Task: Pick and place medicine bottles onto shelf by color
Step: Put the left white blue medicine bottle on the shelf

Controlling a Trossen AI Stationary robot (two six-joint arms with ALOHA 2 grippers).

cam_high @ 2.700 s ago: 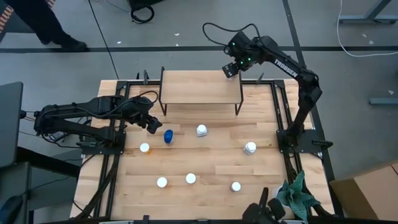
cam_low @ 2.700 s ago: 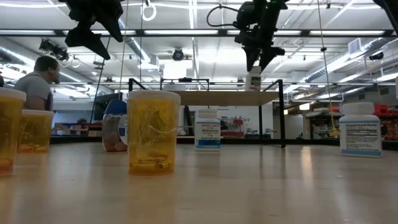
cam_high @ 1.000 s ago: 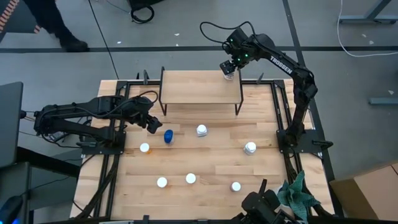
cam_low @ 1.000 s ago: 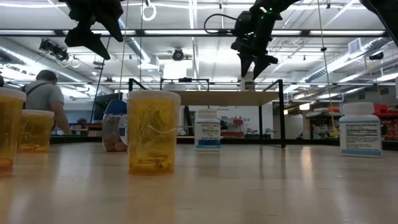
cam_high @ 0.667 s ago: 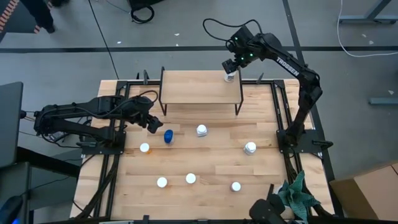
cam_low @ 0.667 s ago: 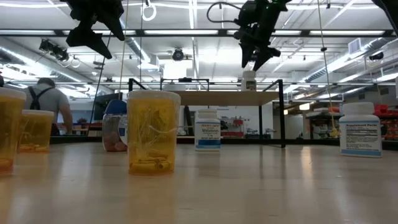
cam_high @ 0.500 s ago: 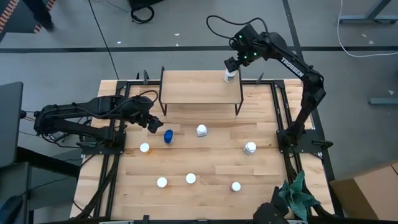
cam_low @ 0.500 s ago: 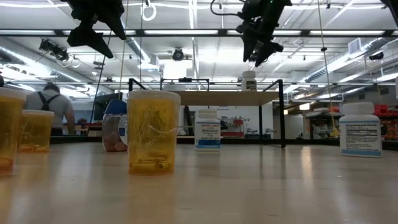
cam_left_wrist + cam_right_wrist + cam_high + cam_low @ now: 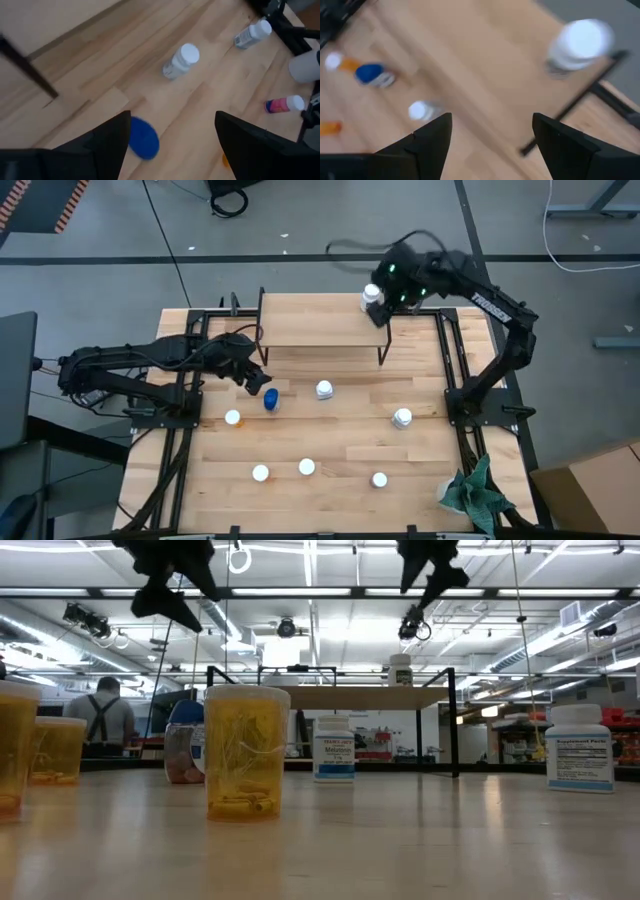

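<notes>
Light-wood shelf [image 9: 320,318]: upper centre of the high view, on thin black legs.
White bottle [image 9: 371,297]: upright on the shelf's right end, standing free.
Right gripper [image 9: 402,292]: just right of that bottle, fingers apart, holding nothing.
Left gripper [image 9: 258,380]: left of centre, fingers spread wide, empty, just above the blue-topped bottle [image 9: 271,399].
Remaining bottles: white-capped ones spread over the tabletop [image 9: 340,440] at centre [image 9: 324,390], right [image 9: 402,418] and along the lower part [image 9: 306,467].
Orange bottle [image 9: 246,753]: large in the low view's left foreground.
</notes>
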